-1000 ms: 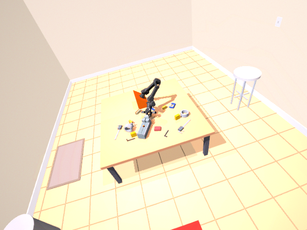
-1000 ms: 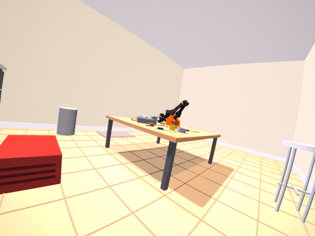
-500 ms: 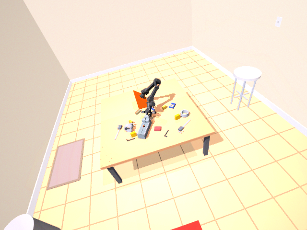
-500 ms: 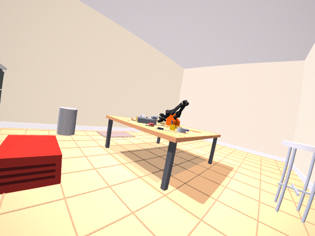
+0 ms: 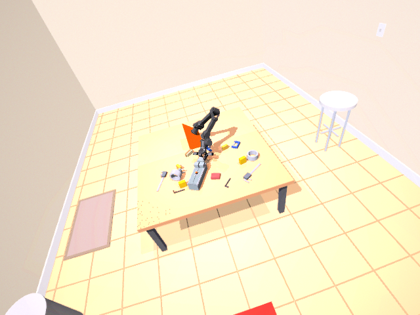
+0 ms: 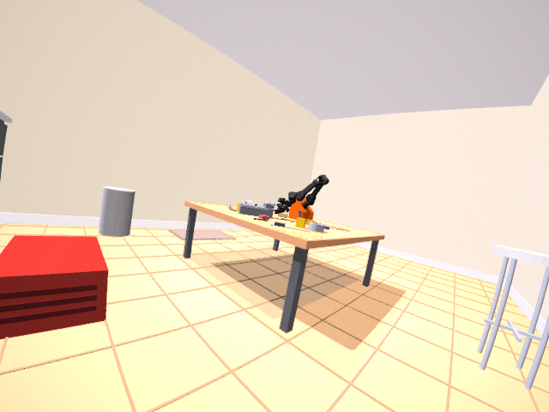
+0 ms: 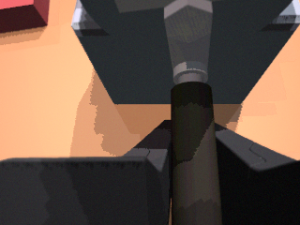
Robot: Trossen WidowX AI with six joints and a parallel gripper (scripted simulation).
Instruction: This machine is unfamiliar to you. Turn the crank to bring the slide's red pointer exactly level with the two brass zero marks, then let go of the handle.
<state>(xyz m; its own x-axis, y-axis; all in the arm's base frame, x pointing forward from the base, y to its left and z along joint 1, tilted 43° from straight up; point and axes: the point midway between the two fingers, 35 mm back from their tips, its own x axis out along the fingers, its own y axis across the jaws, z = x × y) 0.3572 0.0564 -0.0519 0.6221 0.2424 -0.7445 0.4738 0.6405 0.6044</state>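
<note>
The grey box-shaped machine (image 5: pixel 197 176) lay near the middle of the table (image 5: pixel 237 199), its long axis running from my arm's side out toward the front edge, with a small red pointer (image 5: pixel 196 172) on its top face. My gripper (image 7: pixel 185 127) was closed down narrow, pinching the crank handle (image 7: pixel 191 141), a dark round rod that ran straight up the wrist view into a pale metal collar (image 7: pixel 189 75). My blocky matte fingers pressed it from both sides.

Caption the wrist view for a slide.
Gripper shut on the dark crank handle, just below the grey machine body on the table.
</note>
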